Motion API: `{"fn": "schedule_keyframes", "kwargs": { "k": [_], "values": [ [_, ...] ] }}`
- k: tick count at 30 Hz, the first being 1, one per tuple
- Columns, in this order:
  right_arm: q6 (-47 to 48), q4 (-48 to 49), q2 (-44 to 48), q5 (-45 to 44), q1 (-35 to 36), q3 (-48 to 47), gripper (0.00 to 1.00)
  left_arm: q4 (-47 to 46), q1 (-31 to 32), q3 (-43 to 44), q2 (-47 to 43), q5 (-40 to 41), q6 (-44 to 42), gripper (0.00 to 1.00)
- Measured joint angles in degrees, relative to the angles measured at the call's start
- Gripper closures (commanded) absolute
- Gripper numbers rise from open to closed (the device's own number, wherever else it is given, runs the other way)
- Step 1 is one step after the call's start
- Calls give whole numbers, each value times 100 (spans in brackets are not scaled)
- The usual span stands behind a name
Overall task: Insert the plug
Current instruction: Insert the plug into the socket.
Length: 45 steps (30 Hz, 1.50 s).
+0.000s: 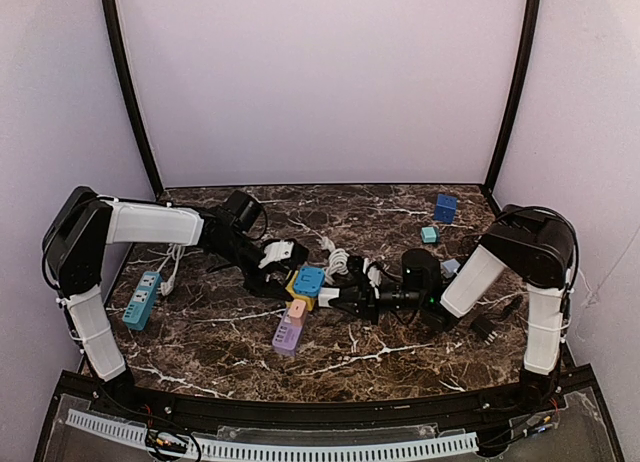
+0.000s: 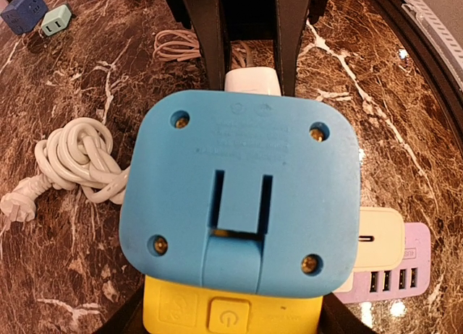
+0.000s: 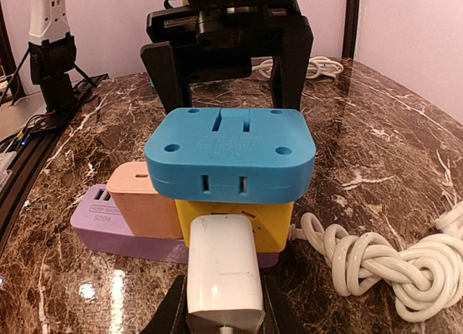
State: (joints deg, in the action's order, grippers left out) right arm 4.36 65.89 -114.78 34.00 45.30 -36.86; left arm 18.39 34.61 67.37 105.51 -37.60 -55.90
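Observation:
A white plug (image 3: 223, 265) is clamped in my right gripper (image 3: 223, 316), its front end pressed against the near face of a yellow socket cube (image 3: 271, 222). On top of the cube sits a blue adapter (image 3: 231, 153) with two slots facing me. My left gripper (image 2: 231, 321) is shut on the yellow cube (image 2: 231, 312) from the far side, one black finger (image 2: 347, 321) at each flank, under the blue adapter (image 2: 239, 189). From above, both grippers meet mid-table: left gripper (image 1: 298, 281), plug, right gripper (image 1: 336, 297). The plug's prongs are hidden.
A pink adapter (image 3: 141, 200) on a purple power strip (image 3: 98, 222) lies against the cube's side. A coiled white cable (image 3: 391, 265) lies close by. Farther off are a teal power strip (image 1: 142, 299), a blue cube (image 1: 445, 207), a small teal cube (image 1: 429, 235) and a black adapter (image 1: 487, 327).

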Motion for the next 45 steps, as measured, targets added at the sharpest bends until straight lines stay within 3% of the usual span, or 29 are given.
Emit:
{"fn": "schedule_keyframes", "kwargs": {
  "k": [8, 17, 32, 40, 45],
  "values": [
    [151, -37, -15, -44, -2, -44, 100, -37, 37, 0, -26, 138, 131, 99],
    [785, -754, -282, 260, -107, -833, 100, -9, 57, 74, -85, 623, 433, 99],
    [866, -1296, -372, 295, -111, -1296, 99, 107, 68, 186, -96, 999, 914, 99],
    [846, -905, -247, -76, -111, -887, 51, -166, 210, 92, -146, 1300, 1329, 99],
    [879, -581, 319, -625, -31, -26, 45, -638, 579, 39, -111, 1731, 1958, 99]
  ]
}}
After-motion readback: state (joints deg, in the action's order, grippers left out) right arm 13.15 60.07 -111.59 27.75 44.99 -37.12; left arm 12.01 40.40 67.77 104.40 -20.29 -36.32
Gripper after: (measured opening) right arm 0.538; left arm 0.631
